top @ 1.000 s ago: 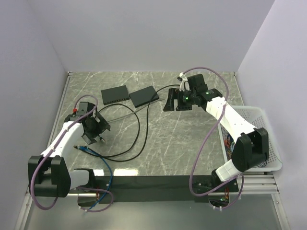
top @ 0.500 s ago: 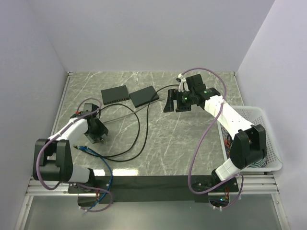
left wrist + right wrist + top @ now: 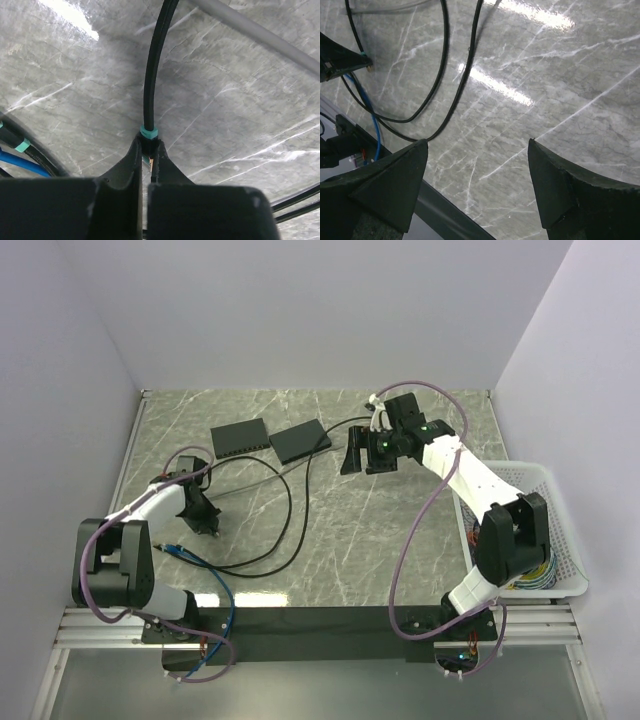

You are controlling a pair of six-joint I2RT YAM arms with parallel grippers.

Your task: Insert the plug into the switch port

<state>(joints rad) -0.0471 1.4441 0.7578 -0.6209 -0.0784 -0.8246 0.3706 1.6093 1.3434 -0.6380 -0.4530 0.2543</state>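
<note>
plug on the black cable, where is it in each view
Left wrist: plug bottom centre, pinched between the fingers.
Top external: lower left, at the left gripper's tips, too small to see.
Right wrist: far upper left edge, tiny.
Shared landmark: the blue cable, near it in all three.

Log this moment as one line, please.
left gripper: shut on plug | right gripper: open, empty | plug: not yet inserted

Left wrist view, lower centre: the plug [image 3: 147,162] lies almost wholly hidden between the closed fingers [image 3: 125,170] of the left gripper [image 3: 146,148] — only a pale sliver shows — and its black cable [image 3: 155,65] is cut off by the top edge.
</note>
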